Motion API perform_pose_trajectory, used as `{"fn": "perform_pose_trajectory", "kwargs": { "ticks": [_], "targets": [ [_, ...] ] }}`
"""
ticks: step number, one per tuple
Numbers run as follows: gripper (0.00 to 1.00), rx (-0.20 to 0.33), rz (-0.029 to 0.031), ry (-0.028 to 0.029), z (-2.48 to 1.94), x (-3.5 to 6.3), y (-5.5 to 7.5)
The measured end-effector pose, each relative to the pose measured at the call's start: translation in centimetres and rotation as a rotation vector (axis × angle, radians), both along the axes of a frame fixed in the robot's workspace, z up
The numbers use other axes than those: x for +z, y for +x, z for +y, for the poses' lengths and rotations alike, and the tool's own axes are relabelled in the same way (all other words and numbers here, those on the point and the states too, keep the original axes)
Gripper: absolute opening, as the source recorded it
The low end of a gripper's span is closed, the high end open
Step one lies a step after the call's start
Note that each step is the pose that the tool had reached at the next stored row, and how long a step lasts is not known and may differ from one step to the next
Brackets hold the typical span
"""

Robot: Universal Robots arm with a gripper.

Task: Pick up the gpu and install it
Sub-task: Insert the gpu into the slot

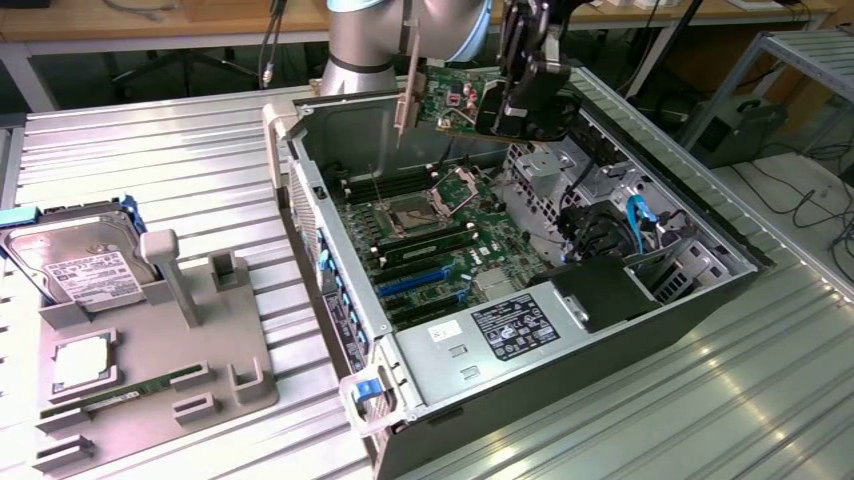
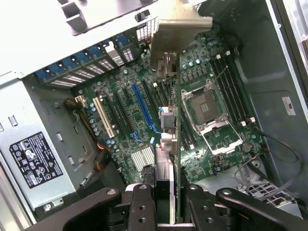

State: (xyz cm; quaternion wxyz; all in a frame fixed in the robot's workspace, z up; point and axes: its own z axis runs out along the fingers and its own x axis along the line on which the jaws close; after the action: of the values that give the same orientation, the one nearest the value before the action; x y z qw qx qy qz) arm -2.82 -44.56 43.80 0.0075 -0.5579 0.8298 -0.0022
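Here, an open computer case [image 1: 694, 290] is seen lying on its side on a ribbed metal table [image 1: 160, 150], with its motherboard [image 1: 441, 240] laid bare. Above the case, the gripper [image 1: 523, 100] is held over the board, and its fingers [image 2: 140, 207] are clamped on the gpu [image 1: 451, 98]. The card is gripped at one end, carried edge-on, and not yet seated in any slot. Its silver bracket [image 1: 406, 85] is found at the end away from the gripper, towards the exterior view's left.
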Motion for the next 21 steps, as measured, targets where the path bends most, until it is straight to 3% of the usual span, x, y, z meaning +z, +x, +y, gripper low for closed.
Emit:
{"fn": "perform_pose_trajectory", "kwargs": {
  "ticks": [21],
  "targets": [
    [0.28,0.152,0.0,0.0,-0.01,-0.03,0.0]
  ]
}}
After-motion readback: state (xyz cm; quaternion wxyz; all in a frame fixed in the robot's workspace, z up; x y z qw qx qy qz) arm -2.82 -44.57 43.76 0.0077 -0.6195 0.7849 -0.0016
